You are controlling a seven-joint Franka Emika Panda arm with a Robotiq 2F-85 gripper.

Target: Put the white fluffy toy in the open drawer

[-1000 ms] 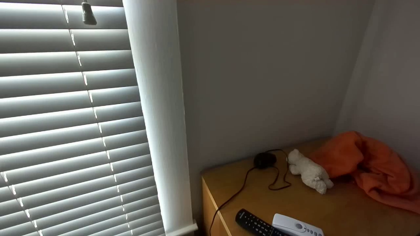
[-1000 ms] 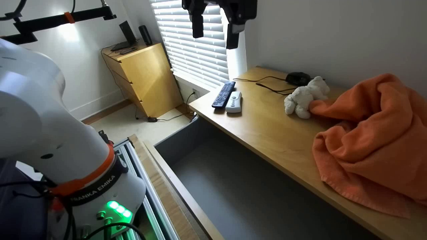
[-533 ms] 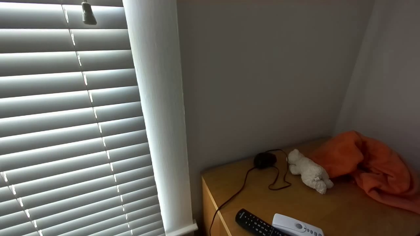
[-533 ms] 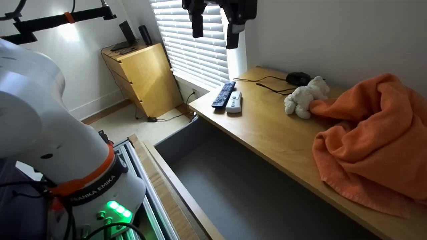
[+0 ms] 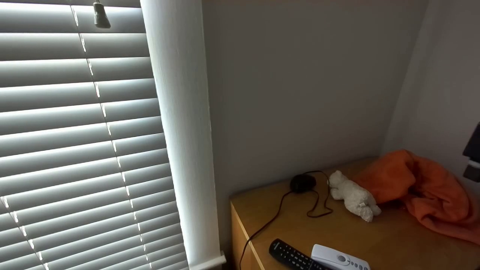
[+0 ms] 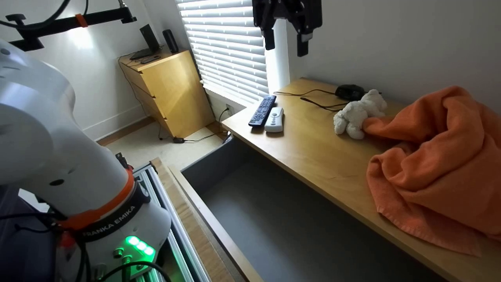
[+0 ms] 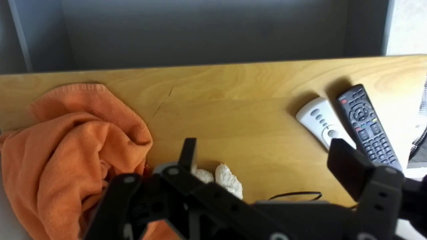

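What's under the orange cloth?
The orange cloth lies on the wooden dresser top, beside the white fluffy toy. Anything else beneath the cloth is covered, so I can't tell.

On my feeds I take this for a home: window blinds (image 5: 82, 137), wooden dresser (image 6: 313, 150), black remote (image 6: 262, 111), orange cloth (image 6: 442, 172), white fluffy toy (image 6: 357, 114).

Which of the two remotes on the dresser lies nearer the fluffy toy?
The white remote; the black remote lies on its far side, away from the white fluffy toy.
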